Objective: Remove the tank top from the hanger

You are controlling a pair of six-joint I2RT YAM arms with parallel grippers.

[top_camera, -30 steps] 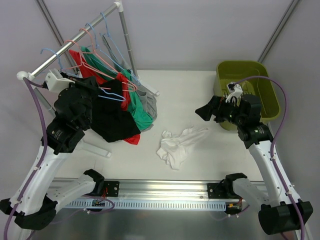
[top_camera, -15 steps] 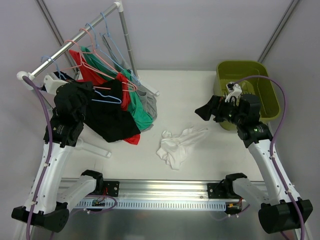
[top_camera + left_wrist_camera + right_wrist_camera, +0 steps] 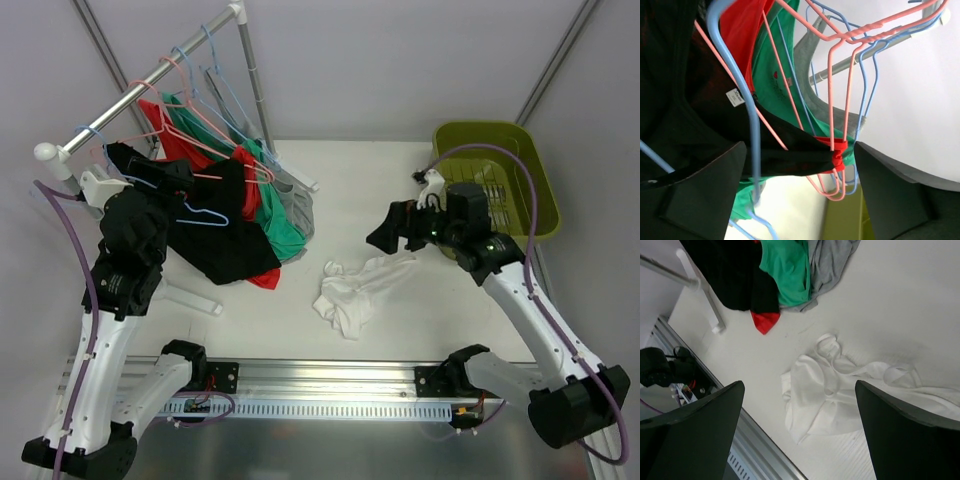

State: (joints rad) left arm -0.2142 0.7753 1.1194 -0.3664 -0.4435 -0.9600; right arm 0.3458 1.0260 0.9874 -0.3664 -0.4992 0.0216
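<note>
The left gripper (image 3: 800, 150) gapes wide, holding nothing; the black tank top (image 3: 690, 110) hangs just ahead behind the blue hanger (image 3: 754, 140). The right gripper (image 3: 799, 385) gapes empty too. The cloth looks limp and light, so a shoulder strap seems the best hold.

Between the left jaws, the blue hanger (image 3: 754, 150) runs out past the top and bottom edges, so its hook cannot be seen, and the white label (image 3: 735, 97) on the black top (image 3: 675, 100) is too small to read. Between the right jaws, the white top (image 3: 825, 405) on the desk (image 3: 890, 315) runs behind one jaw and off the picture's edge.
</note>
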